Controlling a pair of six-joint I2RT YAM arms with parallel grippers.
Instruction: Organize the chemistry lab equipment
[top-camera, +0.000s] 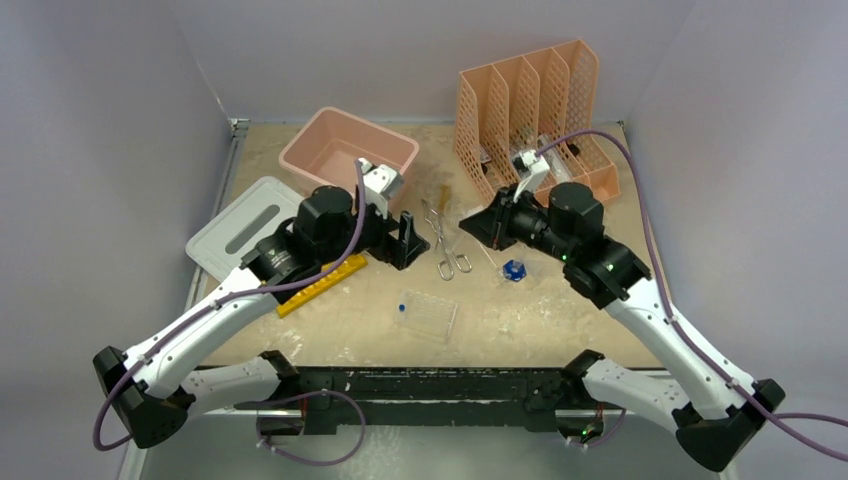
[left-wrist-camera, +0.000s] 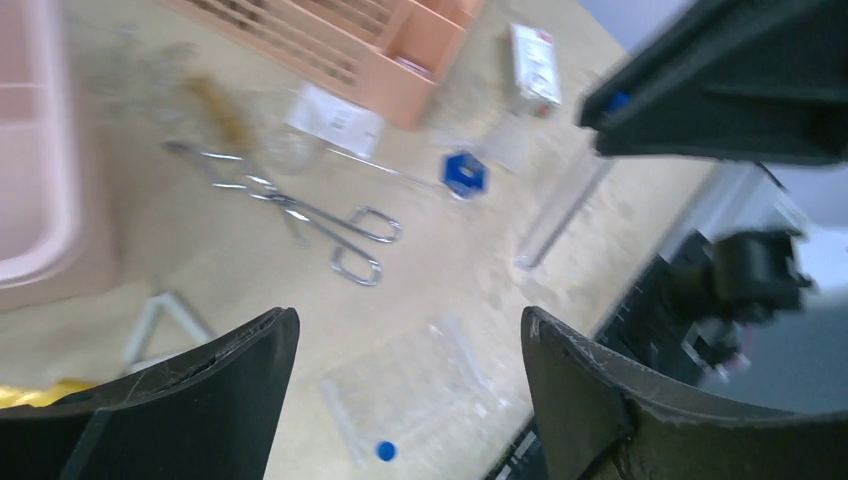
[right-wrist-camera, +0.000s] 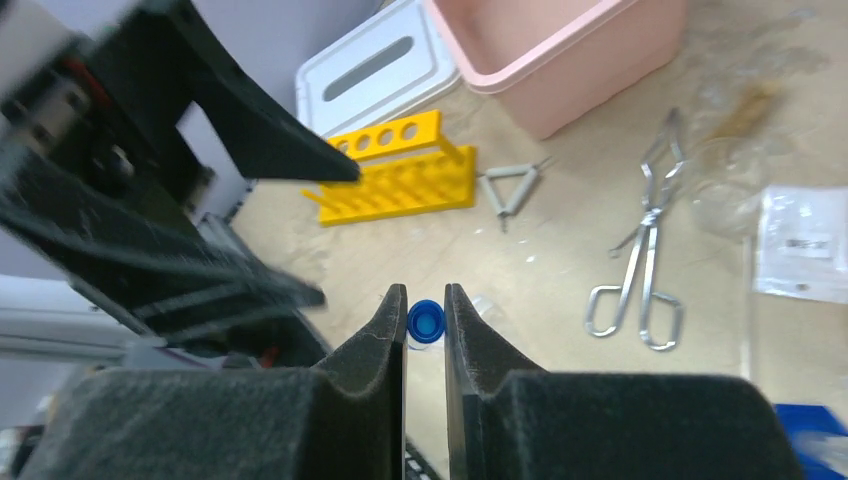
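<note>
Seen from above, two white and black robot arms reach over a worn wooden table (top-camera: 560, 320) enclosed by pale walls. The left arm's fingers (left-wrist-camera: 220, 390) are spread wide apart and hold nothing; they hang just in front of a pink plastic tub (top-camera: 330, 150) at the far left. A flat grey lid (top-camera: 215, 245) with a slot lies left of the tub. A yellow plastic test-tube rack with round holes (top-camera: 320, 285) lies on the table, partly under the left arm. A small grey wire triangle (right-wrist-camera: 510, 185) lies just beside the rack's end. Metal scissor-like tongs (top-camera: 446, 243) lie flat between the two arms, with the finger loops towards the near edge. A clear plastic tray (top-camera: 432, 313) sits near the front middle of the table. A tiny blue-capped vial (top-camera: 402, 308) lies just beside the tray's left edge. A small dark blue faceted piece (top-camera: 513, 270) lies right of the tongs. The right arm's fingers (right-wrist-camera: 380, 360) are raised in front of a peach slotted file holder (top-camera: 530, 100) at the far right. They are drawn almost together, leaving only a narrow gap. In the right wrist view a blue cap shows in that gap. The fingers pinch it.
</note>
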